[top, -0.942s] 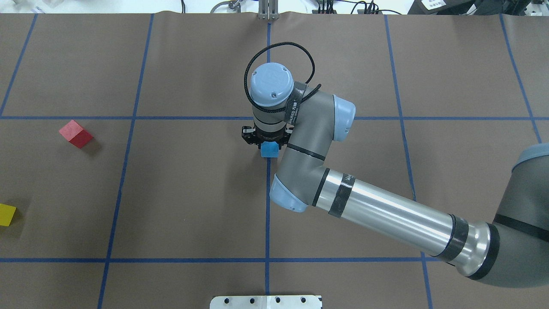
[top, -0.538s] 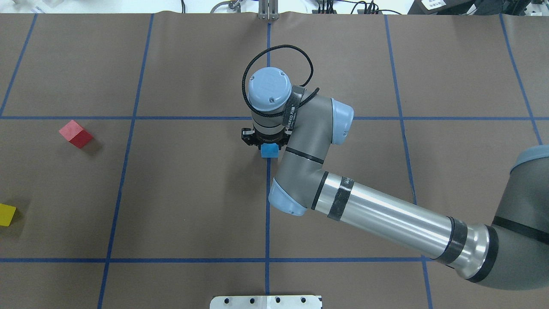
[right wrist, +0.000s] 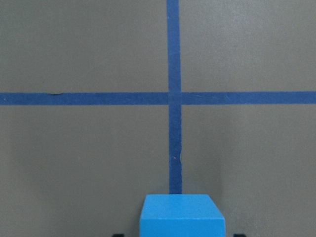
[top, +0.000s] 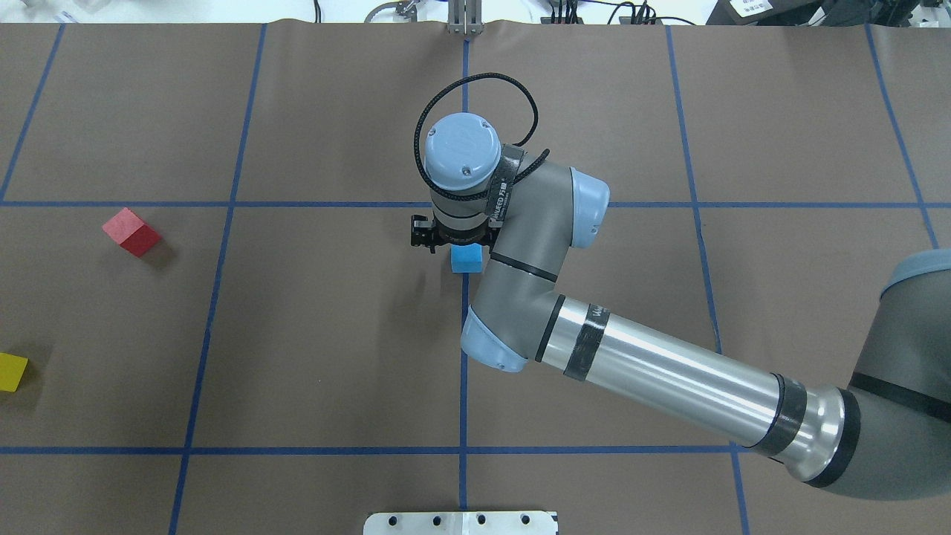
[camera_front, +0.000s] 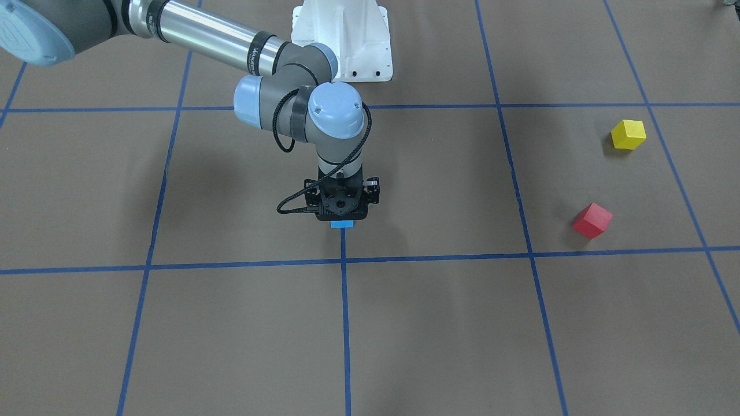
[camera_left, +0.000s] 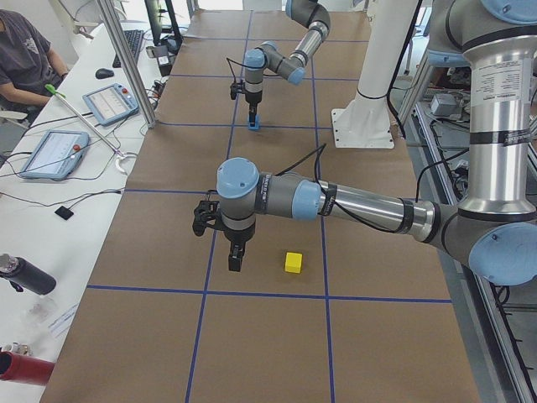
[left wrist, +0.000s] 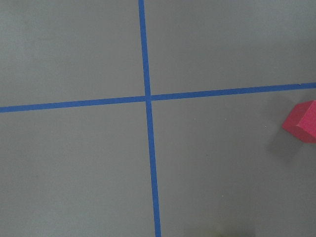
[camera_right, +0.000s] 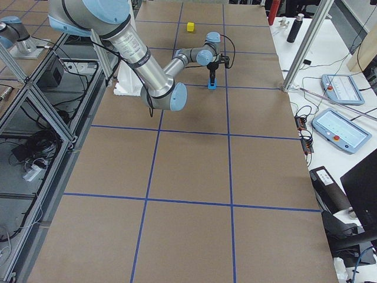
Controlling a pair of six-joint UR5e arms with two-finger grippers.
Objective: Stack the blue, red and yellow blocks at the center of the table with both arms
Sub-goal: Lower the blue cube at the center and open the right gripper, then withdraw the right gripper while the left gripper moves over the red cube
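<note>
The blue block rests on the table on the centre tape line, seen also as the blue block and the blue block. My right gripper hangs right over it, open: each fingertip stands clear of the block's sides. The red block and the yellow block lie far to the left. The left gripper hovers beside the yellow block; I cannot tell whether it is open or shut. The red block sits at the left wrist view's right edge.
The white pedestal stands at the robot's side of the table. The right arm's silver forearm crosses the right half of the table. A person sits at a side bench with tablets, beyond the table's edge.
The right wrist has shifted a little toward the far left and uncovered more of the blue block, which stays in place on the tape line. Red and yellow blocks have not moved.
</note>
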